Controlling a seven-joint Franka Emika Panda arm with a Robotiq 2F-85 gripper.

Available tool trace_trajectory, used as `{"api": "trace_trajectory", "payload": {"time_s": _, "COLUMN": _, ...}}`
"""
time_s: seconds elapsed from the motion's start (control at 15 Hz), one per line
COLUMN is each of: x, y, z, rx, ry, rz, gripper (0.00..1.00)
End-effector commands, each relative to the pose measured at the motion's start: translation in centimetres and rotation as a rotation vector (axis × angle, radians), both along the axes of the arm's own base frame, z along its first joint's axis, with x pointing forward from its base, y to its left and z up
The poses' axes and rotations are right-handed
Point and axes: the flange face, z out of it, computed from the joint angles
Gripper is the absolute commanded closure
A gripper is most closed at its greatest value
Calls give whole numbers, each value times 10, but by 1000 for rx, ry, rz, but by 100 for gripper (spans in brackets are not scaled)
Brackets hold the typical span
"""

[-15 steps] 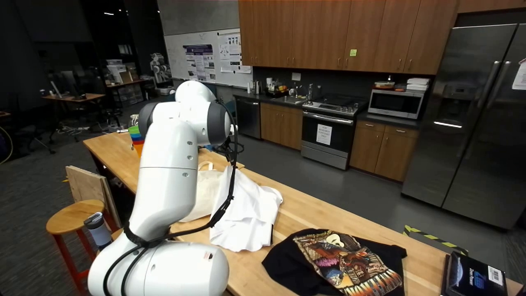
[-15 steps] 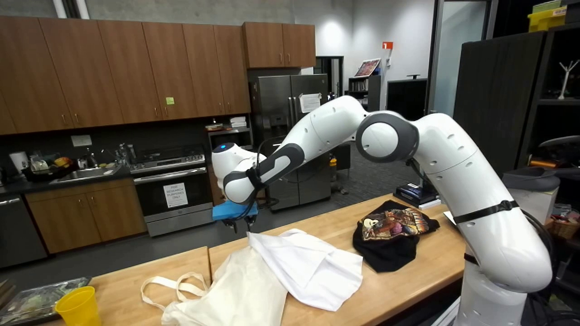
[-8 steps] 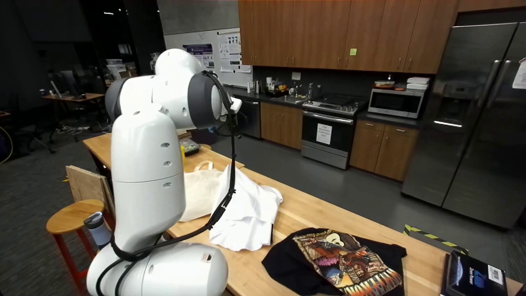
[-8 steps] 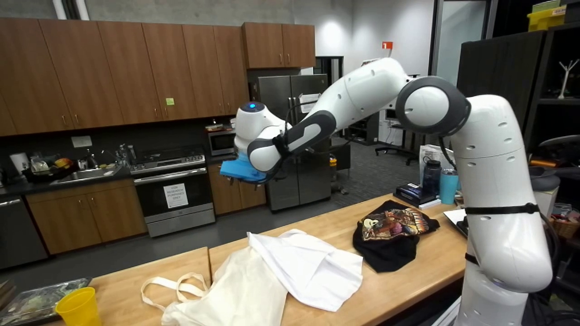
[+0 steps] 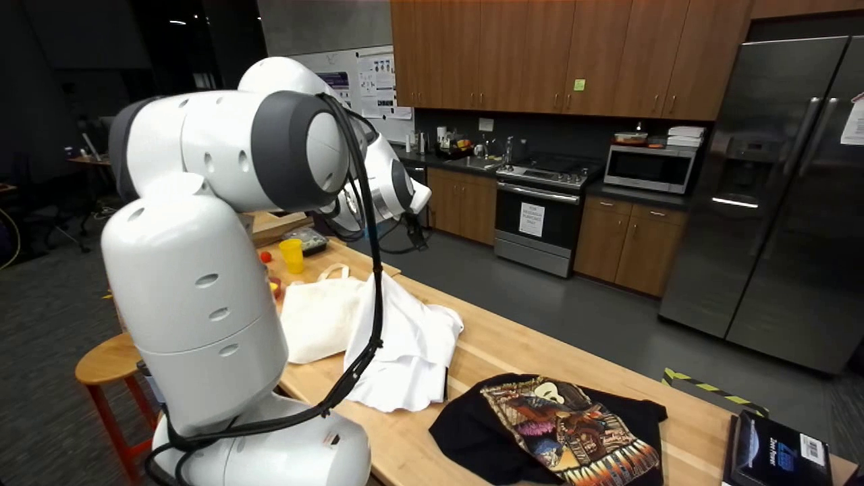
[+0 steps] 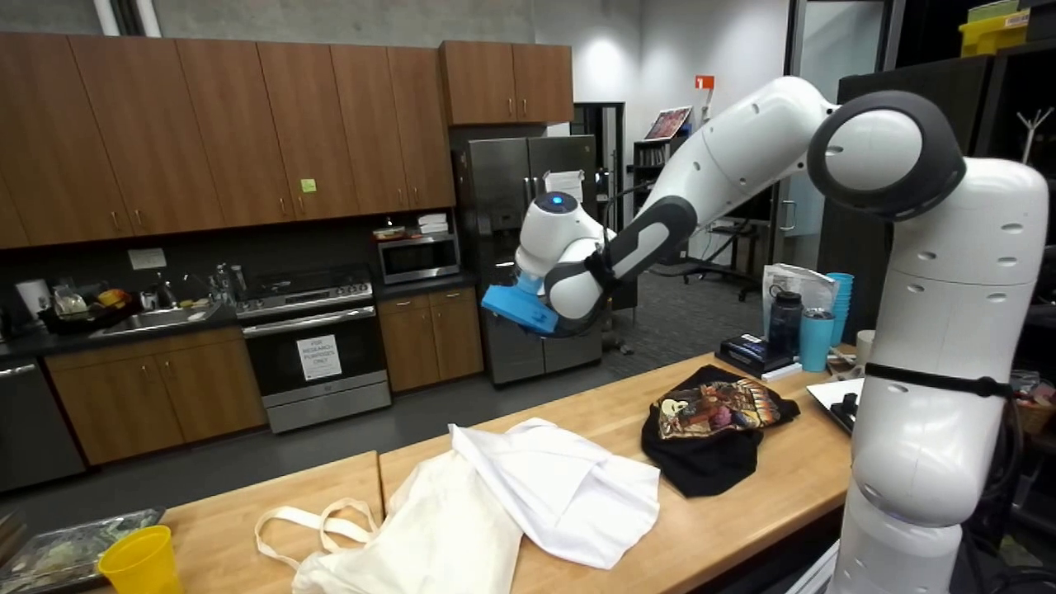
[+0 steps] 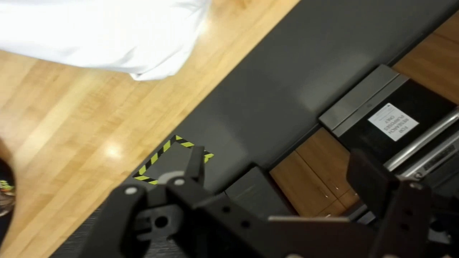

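My gripper (image 7: 283, 168) stands open in the wrist view, its black fingers (image 7: 195, 163) wide apart with nothing between them. It hangs in the air, with floor and kitchen cabinets showing behind the gap. In an exterior view, the blue mount (image 6: 520, 307) on the wrist shows, while the fingers are hidden there. A white cloth (image 6: 569, 487) lies spread on the table, partly over a cream tote bag (image 6: 450, 524) with two loop handles. Farther along the table lies a black garment (image 6: 714, 433) with a colourful print, also visible in an exterior view (image 5: 553, 432).
On the wooden table (image 5: 513, 341) stand a yellow cup (image 6: 142, 563) and a clear-lidded tray (image 6: 78, 544) at one end. Toward the other are a black box (image 6: 751, 353), a dark bottle (image 6: 784, 326) and a blue tumbler (image 6: 817, 340). A stool (image 5: 108, 361) stands beside the table.
The arm has drawn back toward its base and risen; its wrist has swung away from the tote bag's end of the table. The white cloth, tote bag and black garment lie as before.
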Motion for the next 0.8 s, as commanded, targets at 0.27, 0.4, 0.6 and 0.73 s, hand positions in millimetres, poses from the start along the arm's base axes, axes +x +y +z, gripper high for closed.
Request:
{"api": "trace_trajectory", "payload": {"time_s": 0.27, "x": -123, "y": -94, "z": -99, "rx": 56, "ry": 268, "rz": -37, "gripper": 0}}
{"api": "trace_trajectory", "payload": {"time_s": 0.4, "x": -144, "y": -108, "z": -117, "rx": 103, "ry": 327, "rz": -43, "gripper": 0}}
{"api": "trace_trajectory", "payload": {"time_s": 0.6, "x": -162, "y": -122, "z": -134, "rx": 184, "ry": 373, "rz": -17, "gripper": 0}}
{"api": "trace_trajectory", "payload": {"time_s": 0.73, "x": -153, "y": -132, "z": -138, "rx": 183, "ry": 393, "rz": 9, "gripper": 0}}
